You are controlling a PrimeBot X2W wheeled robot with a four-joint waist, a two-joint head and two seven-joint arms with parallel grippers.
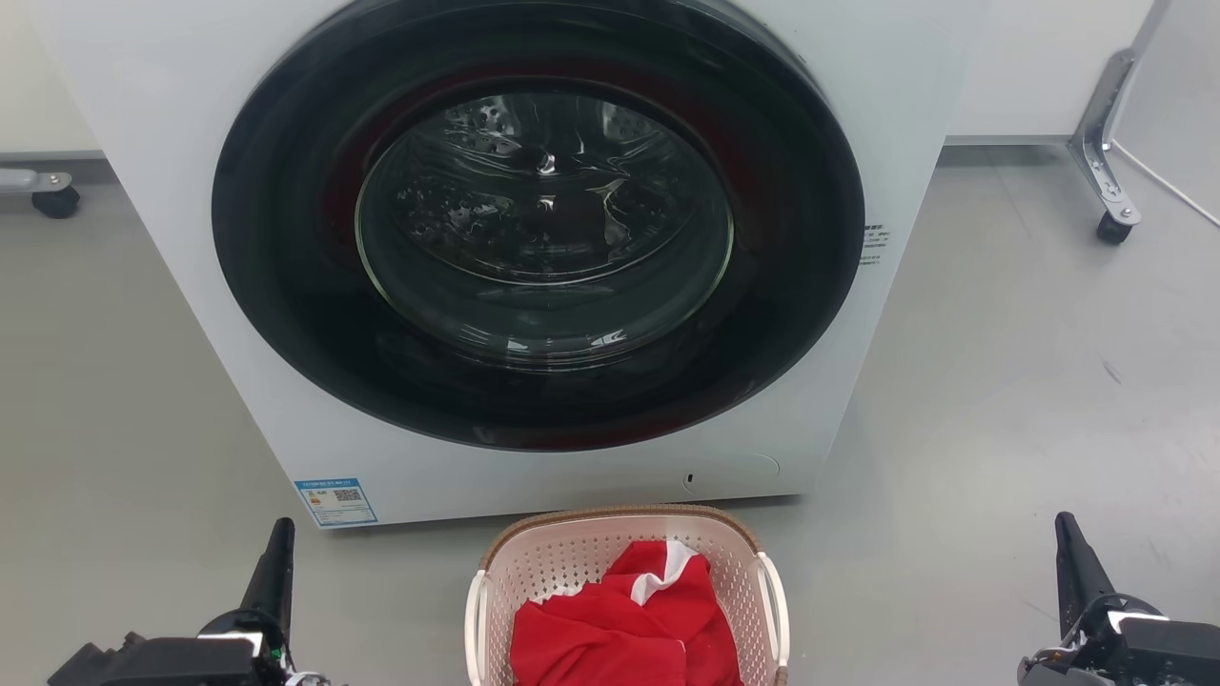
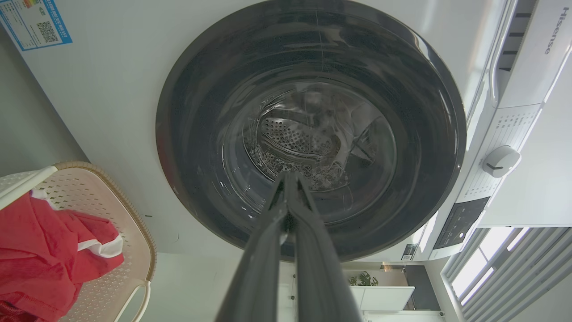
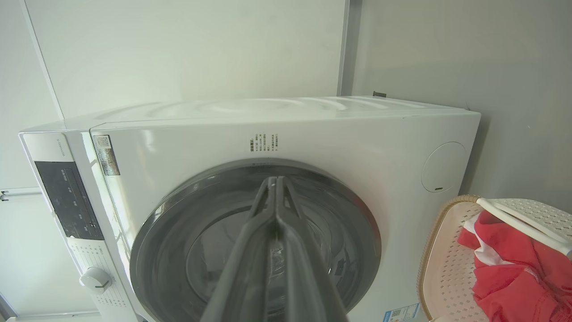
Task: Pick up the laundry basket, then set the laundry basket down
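Before the washing machine (image 1: 915, 95), the laundry basket (image 1: 620, 515) sits between closed, empty end effectors (image 1: 281, 535) (image 1: 1067, 534).

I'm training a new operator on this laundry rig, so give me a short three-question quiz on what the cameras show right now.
1. True or false: the washing machine has its round door shut.
2. What lies in the laundry basket? A) a red garment B) a blue towel C) nothing
3. Fill in: the left gripper and right gripper are both ____, holding nothing.
Key: 1 true; 2 A; 3 shut.
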